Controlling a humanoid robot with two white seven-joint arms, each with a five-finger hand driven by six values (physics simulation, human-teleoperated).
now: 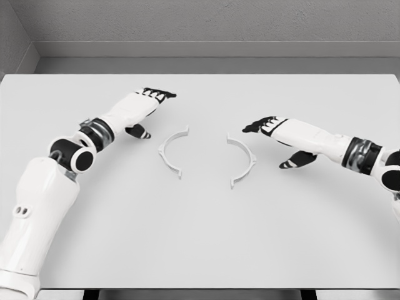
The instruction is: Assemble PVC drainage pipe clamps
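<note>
While hands hover, white table (200, 250) (grey walls) bears clamp halves (172, 152).

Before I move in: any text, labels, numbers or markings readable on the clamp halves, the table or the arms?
None readable.
Left clamp half: plain white, no marking.
Right clamp half: plain white, no marking.
Table: bare, no label.
Left hand and right hand, both open: no lettering on them or their arms.

The right arm (369, 156) runs off the right edge — the bench (200, 237) has its near legs cut off.
</note>
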